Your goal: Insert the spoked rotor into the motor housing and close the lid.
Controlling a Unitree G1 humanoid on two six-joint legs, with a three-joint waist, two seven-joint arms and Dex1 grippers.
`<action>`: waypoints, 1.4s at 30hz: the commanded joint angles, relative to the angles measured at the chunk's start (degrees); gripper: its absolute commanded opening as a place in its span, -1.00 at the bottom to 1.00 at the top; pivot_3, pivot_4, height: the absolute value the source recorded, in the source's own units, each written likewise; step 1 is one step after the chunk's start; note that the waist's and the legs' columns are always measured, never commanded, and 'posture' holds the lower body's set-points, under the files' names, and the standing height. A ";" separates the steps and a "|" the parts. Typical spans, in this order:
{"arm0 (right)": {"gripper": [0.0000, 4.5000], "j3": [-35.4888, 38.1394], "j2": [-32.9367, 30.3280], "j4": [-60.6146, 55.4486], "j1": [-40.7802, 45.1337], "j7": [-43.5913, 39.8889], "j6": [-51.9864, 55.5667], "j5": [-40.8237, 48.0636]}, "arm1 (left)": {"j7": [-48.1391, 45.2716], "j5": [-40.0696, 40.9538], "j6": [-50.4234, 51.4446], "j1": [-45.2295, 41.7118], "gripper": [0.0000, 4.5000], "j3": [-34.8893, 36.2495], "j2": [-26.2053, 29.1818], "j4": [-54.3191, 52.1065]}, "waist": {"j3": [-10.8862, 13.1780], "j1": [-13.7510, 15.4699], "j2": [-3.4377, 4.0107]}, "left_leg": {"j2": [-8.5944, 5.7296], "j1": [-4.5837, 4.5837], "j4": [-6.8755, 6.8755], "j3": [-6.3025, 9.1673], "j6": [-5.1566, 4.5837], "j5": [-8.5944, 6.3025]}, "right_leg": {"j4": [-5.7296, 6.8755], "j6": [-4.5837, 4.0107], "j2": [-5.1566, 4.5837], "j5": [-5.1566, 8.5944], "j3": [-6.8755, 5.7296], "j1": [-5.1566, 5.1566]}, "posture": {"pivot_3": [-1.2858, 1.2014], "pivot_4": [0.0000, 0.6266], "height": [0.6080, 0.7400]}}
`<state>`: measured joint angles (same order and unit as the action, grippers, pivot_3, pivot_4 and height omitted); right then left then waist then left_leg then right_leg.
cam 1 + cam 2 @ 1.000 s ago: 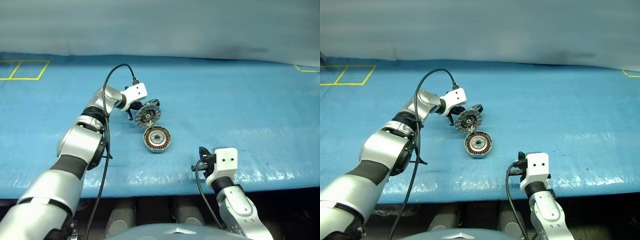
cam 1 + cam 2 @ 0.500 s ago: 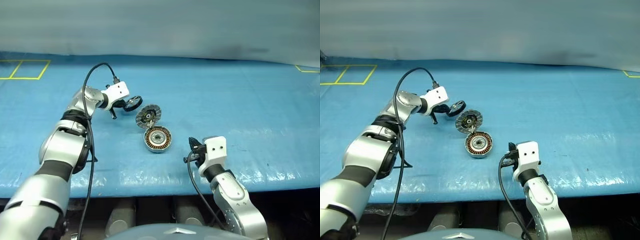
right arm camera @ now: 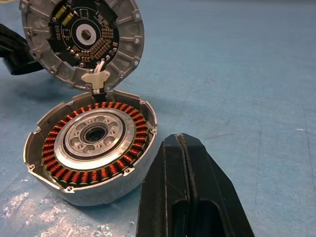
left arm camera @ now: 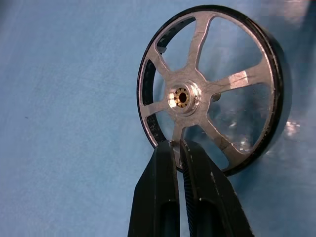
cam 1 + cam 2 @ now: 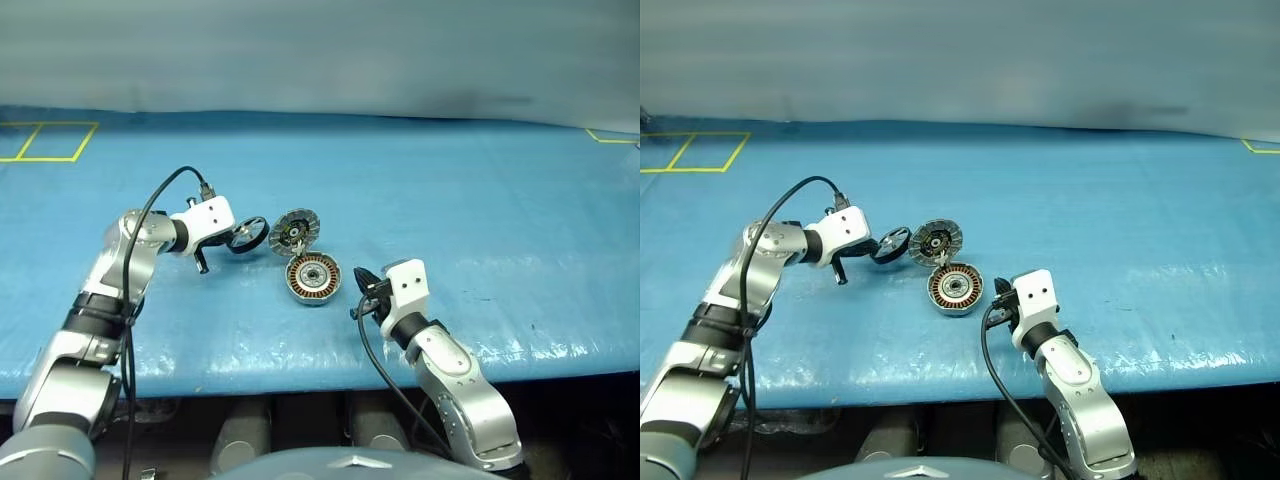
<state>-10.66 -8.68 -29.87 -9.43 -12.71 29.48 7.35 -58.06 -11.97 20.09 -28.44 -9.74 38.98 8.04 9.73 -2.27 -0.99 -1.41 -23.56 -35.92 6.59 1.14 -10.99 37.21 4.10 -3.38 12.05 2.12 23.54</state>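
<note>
The motor housing lies open on the blue surface, its copper windings ringing a central bearing. Its lid stands tilted up at the housing's far edge, circuit side facing me. Just left of the lid, the spoked rotor, a black ring with silver spokes, hangs above the surface. My left gripper is shut on its rim. Close to the housing's right side, my right gripper is shut on nothing, its fingertips beside the housing wall.
A blue sheet covers the table, with its front edge near me. Yellow tape squares mark the far left corner. A black cable loops over my left wrist, and another hangs by the right.
My left gripper carried the rotor leftward and nearer, away from the lid. The right gripper moved left and forward, up to the housing's right side.
</note>
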 commanded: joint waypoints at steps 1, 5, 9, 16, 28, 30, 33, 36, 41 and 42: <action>-1.00 0.03 0.04 -1.02 0.48 -0.55 -0.64 0.78 | -0.57 3.43 5.21 3.42 -0.99 2.99 1.80 -10.16 | 0.00 0.11 0.00 | 0.00 0.00 0.00 0.00 0.00 0.00 | 0.02 -0.01 0.00 0.01 0.00 0.00 | 0.03 -0.52 1.00; -1.00 0.12 -0.05 -1.00 0.34 -0.75 -0.60 0.94 | 0.00 5.07 8.85 8.24 -0.99 3.74 3.71 -16.02 | 0.01 0.11 0.02 | 0.00 0.02 -0.01 -0.03 0.01 0.00 | 0.01 -0.02 -0.01 0.02 0.02 0.00 | 0.03 -0.52 1.00; -1.00 0.01 -0.14 -0.95 0.16 -0.91 -0.48 0.90 | 0.81 7.27 11.11 12.08 -0.99 4.65 4.24 -20.55 | 0.01 0.05 0.02 | 0.02 0.04 0.00 -0.03 0.01 0.00 | 0.03 -0.03 0.01 0.02 0.02 0.02 | 0.03 -0.52 1.00; -1.00 0.23 -0.41 -1.23 0.40 -1.13 0.04 0.89 | 1.15 11.52 12.82 15.04 -0.99 3.81 4.86 -25.07 | 0.01 0.21 0.03 | 0.02 0.03 0.00 -0.04 0.01 0.00 | 0.01 -0.05 -0.02 0.03 0.02 0.01 | 0.03 -0.52 1.00; -1.00 0.32 -0.50 -2.16 -0.43 -0.73 0.62 0.79 | 2.16 8.19 11.34 16.02 -0.99 -1.99 8.44 -24.07 | 0.01 0.15 0.05 | 0.03 0.03 0.03 -0.08 0.01 0.00 | 0.00 -0.06 -0.02 0.04 0.03 0.05 | 0.03 -0.52 1.00; -1.00 0.27 -0.48 -2.19 -0.51 -0.66 0.67 0.76 | 2.04 7.85 10.89 15.98 -0.99 -2.56 8.81 -24.17 | 0.00 0.14 0.06 | 0.03 0.04 0.04 -0.08 0.01 0.00 | 0.00 -0.06 -0.02 0.05 0.03 0.05 | 0.03 -0.52 1.00; -1.00 0.09 -0.42 -2.26 -0.42 -0.55 0.78 0.73 | 2.07 7.44 10.22 15.91 -0.99 -3.04 9.31 -24.16 | -0.01 0.14 0.07 | 0.03 0.04 0.04 -0.09 0.01 -0.01 | 0.00 -0.07 -0.02 0.05 0.04 0.05 | 0.03 -0.52 1.00; -1.00 0.08 -0.41 -2.20 -0.35 -0.59 0.75 0.80 | 2.23 6.02 9.45 16.02 -0.99 -3.87 10.39 -23.71 | -0.01 0.14 0.08 | 0.04 0.04 0.06 -0.10 0.01 -0.01 | -0.01 -0.07 -0.02 0.05 0.04 0.05 | 0.03 -0.52 1.00; -1.00 0.03 -0.36 -1.96 -0.18 -0.63 0.74 0.79 | 1.83 6.78 9.43 16.50 -0.99 -3.71 10.66 -24.25 | -0.01 0.12 0.08 | 0.04 0.04 0.07 -0.10 0.01 -0.01 | -0.01 -0.08 -0.02 0.06 0.04 0.06 | 0.03 -0.52 1.00; -1.00 0.01 -0.34 -1.89 -0.10 -0.64 0.75 0.80 | 1.66 7.34 9.49 16.59 -0.99 -3.41 10.56 -24.54 | -0.01 0.12 0.08 | 0.04 0.04 0.08 -0.10 0.01 -0.01 | -0.02 -0.08 -0.02 0.06 0.04 0.07 | 0.03 -0.52 1.00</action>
<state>-10.65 -9.22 -29.60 -10.03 -13.40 30.58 7.57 -55.86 -4.58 29.33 -12.78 -12.90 48.57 -15.78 9.72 -2.15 -0.91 -1.36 -23.52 -35.84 6.49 1.16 -11.00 37.19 4.02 -3.40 12.11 2.16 23.61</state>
